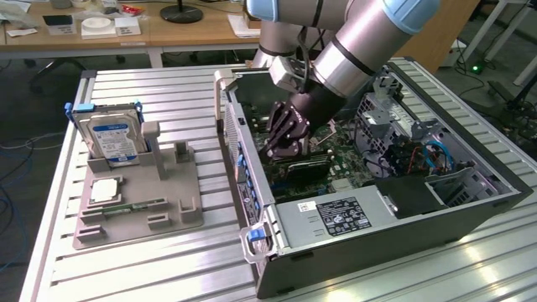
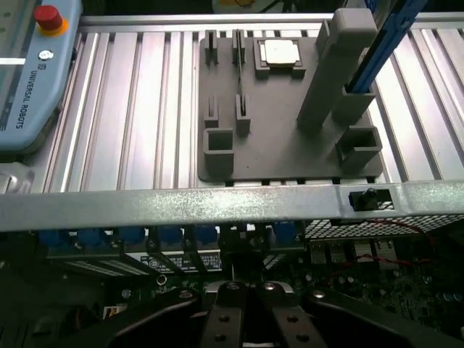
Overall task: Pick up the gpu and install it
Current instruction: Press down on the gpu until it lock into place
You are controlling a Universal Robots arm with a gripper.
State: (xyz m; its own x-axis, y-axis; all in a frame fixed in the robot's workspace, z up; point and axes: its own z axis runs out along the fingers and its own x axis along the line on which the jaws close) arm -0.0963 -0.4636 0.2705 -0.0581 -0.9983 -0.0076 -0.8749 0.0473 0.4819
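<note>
"UNIVERSAL ROBOTS" runs in dark letters along the grey edge of the teach pendant (image 2: 29, 80), and that reads cleanly. The hard drive (image 1: 115, 139) carries a blue-and-white label, its print too small to read. The power supply (image 1: 336, 216) wears a black label crowded with white text and what may be certification marks, none legible.

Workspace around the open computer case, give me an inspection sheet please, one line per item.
Surface: ribbed aluminium table, grey parts tray on it.
Job's things: gpu lies low on the motherboard inside the open computer case, under the gripper.
Clutter: hard drive upright in the tray; flat silver chip in a tray pocket.
Grippers: gripper shut, down inside the case at the gpu.
Cables: blue and red wires in the case.
Surroundings: wooden desk behind; teach pendant on the table.
</note>
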